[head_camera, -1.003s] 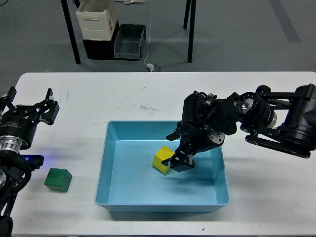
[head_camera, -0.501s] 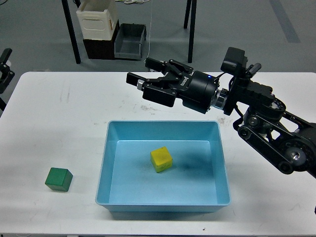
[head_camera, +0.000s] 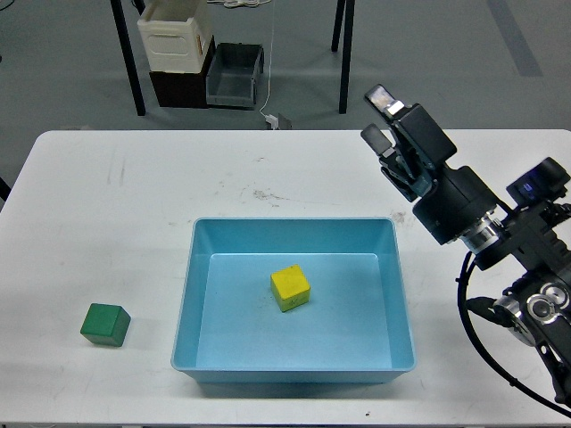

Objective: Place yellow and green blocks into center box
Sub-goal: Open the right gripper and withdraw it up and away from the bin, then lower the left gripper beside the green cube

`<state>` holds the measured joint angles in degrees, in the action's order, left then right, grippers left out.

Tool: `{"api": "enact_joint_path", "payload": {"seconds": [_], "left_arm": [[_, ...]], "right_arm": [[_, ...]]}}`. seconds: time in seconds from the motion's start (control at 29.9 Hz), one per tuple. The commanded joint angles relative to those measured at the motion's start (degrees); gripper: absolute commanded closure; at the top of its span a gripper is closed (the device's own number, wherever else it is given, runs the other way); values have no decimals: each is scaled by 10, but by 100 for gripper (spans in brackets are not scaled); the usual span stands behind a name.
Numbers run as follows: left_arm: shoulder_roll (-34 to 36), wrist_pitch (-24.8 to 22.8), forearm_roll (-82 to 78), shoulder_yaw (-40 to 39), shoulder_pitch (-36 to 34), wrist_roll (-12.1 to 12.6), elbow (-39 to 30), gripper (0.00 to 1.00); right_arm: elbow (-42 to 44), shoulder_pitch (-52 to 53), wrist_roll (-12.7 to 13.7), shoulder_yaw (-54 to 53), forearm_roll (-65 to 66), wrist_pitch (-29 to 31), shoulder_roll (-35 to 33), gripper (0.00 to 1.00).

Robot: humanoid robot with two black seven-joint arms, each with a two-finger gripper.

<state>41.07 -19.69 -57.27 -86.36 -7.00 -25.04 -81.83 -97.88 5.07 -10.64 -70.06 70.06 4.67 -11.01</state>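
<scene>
Yellow block point(head_camera: 291, 288) lies inside the blue box point(head_camera: 190, 294); green block point(head_camera: 105, 323) sits on the table point(head_camera: 125, 205), left of the box. My right gripper point(head_camera: 384, 120) is raised with fingers apparently parted and empty, and my left is out of view. Risk: an off-centre left grasp may push the green block toward the table edge.

Left arm fully out of frame. My right arm point(head_camera: 500, 259) cut by right edge; right gripper point(head_camera: 385, 120) seen at odd angle, finger gap unclear. Background crates point(head_camera: 178, 40) cropped at top.
</scene>
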Motion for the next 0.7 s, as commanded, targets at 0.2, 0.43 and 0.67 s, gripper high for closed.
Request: {"api": "enact_joint_path", "payload": {"seconds": [0.2, 0.43, 0.67], "left_arm": [[116, -42, -251, 93, -2, -30, -10, 0], [263, -13, -356, 261, -6, -30, -45, 0], [289, 71, -535, 350, 0, -30, -63, 1]], "right_arm": [[-14, -156, -5, -151, -165, 8, -62, 0], [-12, -227, -17, -215, -185, 8, -71, 0], [-9, -258, -22, -223, -185, 6, -71, 0]]}}
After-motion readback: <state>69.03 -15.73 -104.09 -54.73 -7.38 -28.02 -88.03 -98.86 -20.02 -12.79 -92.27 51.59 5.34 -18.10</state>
